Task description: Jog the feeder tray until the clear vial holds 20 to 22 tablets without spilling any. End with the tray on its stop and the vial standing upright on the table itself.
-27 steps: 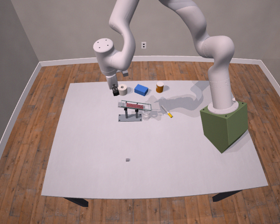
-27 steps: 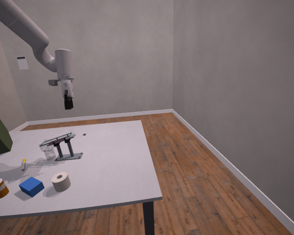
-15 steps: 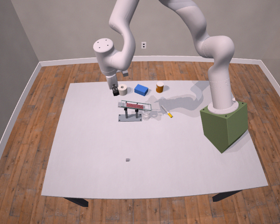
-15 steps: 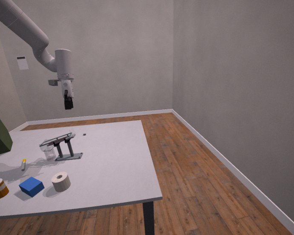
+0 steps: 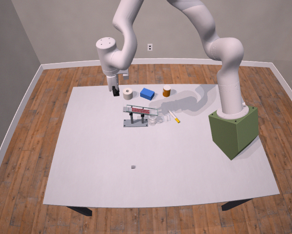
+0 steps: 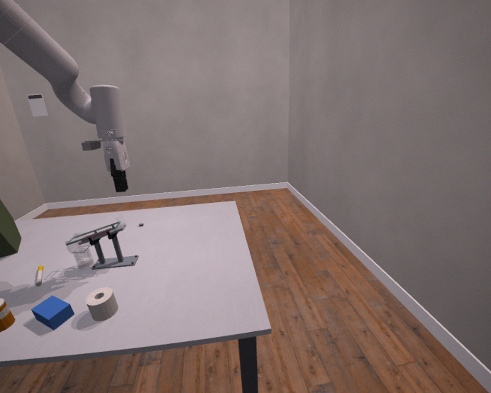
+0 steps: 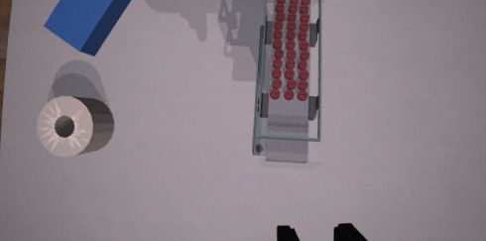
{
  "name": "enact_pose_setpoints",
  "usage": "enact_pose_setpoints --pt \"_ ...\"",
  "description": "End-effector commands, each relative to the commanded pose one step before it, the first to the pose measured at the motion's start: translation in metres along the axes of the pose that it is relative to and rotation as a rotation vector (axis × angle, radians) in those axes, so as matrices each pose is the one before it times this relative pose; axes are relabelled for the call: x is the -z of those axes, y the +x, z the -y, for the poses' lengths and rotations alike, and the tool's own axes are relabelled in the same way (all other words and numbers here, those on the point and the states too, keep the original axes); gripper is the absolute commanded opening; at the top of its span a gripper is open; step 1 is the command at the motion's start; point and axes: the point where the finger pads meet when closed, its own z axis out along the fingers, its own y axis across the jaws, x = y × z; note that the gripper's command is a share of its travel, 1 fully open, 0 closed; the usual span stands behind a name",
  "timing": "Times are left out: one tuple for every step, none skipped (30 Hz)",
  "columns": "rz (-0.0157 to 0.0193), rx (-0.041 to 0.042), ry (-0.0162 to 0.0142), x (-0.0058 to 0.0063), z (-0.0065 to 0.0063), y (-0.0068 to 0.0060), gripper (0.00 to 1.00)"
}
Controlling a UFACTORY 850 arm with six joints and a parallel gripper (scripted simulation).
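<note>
The clear feeder tray (image 5: 140,110) sits tilted on its two-post stand with several red tablets (image 7: 291,42) in rows on it. The tray also shows in the side view (image 6: 94,232) and in the wrist view (image 7: 290,61). The clear vial (image 5: 153,120) stands upright on the table under the tray's low end, and looks empty in the side view (image 6: 82,255). My gripper (image 5: 115,93) (image 6: 119,184) hangs high in the air beyond the tray's raised end. Its fingers stand close together with nothing between them.
A white tape roll (image 5: 127,93), a blue block (image 5: 147,93) and an orange bottle (image 5: 166,91) stand in a row behind the tray. A white and yellow pen (image 5: 174,116) lies right of the vial. A small grey cube (image 5: 133,166) lies near the front. My green base (image 5: 233,131) is at the right.
</note>
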Motion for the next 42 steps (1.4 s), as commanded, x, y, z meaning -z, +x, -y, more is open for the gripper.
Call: enact_pose_setpoints --pt "0.02244 -0.07519 -0.06186 -0.00815 0.00512 -0.00893 0.0" --pt "0.0 0.0 0.0 0.0 0.0 0.0 0.0" --pt "0.0 0.0 0.0 0.0 0.0 0.0 0.0" --pt "0.0 0.0 0.0 0.0 0.0 0.0 0.0" --pt "0.0 0.0 0.0 0.0 0.0 0.0 0.0" --pt "0.0 0.0 0.0 0.0 0.0 0.0 0.0" --pt "0.0 0.0 0.0 0.0 0.0 0.0 0.0" --pt "0.0 0.0 0.0 -0.00003 0.0 0.0 0.0" --pt "0.00001 0.0 0.00001 -0.00017 0.0 0.0 0.0" --pt "0.00002 0.0 0.00001 -0.00044 0.0 0.0 0.0" --pt "0.00003 0.0 0.00002 -0.0008 0.0 0.0 0.0" --pt "0.00005 -0.00001 0.00003 -0.00124 0.0 0.0 0.0" --pt "0.00007 0.0 0.00003 -0.00174 0.0 0.00001 0.0" --pt "0.00002 0.0 0.00002 -0.00234 0.0 0.0 0.0" --pt "-0.00001 0.0 -0.00001 -0.00293 0.0 0.00001 0.0" --pt "0.00001 0.0 0.00001 -0.00345 0.0 0.0 0.0" --pt "0.0 0.0 0.0 -0.00397 0.0 0.00001 0.0" --pt "0.0 0.0 0.0 -0.00443 0.0 0.00001 0.0" --pt "0.0 0.0 0.0 -0.00484 0.0 0.00001 0.0" --pt "0.0 0.0 0.0 -0.00519 0.0 0.00001 0.0" --pt "0.0 0.0 0.0 -0.00547 0.0 0.00001 0.0" --pt "0.0 0.0 0.0 -0.00568 0.0 0.00001 0.0" --pt "0.0 0.0 0.0 0.0 0.0 0.0 0.0" --pt "0.0 0.0 0.0 0.0 0.0 0.0 0.0" --pt "0.0 0.0 0.0 -0.00582 0.0 0.00001 0.0" --pt "0.0 0.0 -0.00001 -0.00588 0.0 0.00001 0.0" --pt "0.0 0.0 0.00001 -0.00586 0.0 0.0 0.0" --pt "0.0 0.0 0.0 -0.00579 0.0 0.00001 0.0" --pt "0.0 0.0 0.0 -0.00564 0.0 0.00001 0.0" --pt "0.0 0.0 0.0 -0.00544 0.0 0.00001 0.0" --pt "0.0 0.0 0.0 -0.00518 0.0 0.00001 0.0" --pt "0.0 0.0 0.0 -0.00487 0.0 0.00001 0.0" --pt "0.0 0.0 0.0 -0.00452 0.0 0.00001 0.0" --pt "0.0 0.0 0.0 -0.00412 0.0 0.00001 0.0" --pt "0.0 0.0 0.0 -0.0037 0.0 0.00001 0.0" --pt "0.0 0.0 0.0 -0.00325 0.0 0.00001 0.0" --pt "0.0 0.0 0.00001 -0.00279 0.0 0.0 0.0" --pt "0.0 0.0 -0.00001 -0.00233 0.0 0.00001 0.0" --pt "0.0 0.0 0.0 -0.00187 0.0 0.0 0.0" --pt "0.0 0.0 0.0 0.0 0.0 0.0 0.0" --pt "0.0 0.0 0.0 0.0 0.0 0.0 0.0" --pt "0.0 0.0 0.0 -0.00143 0.0 0.0 0.0"
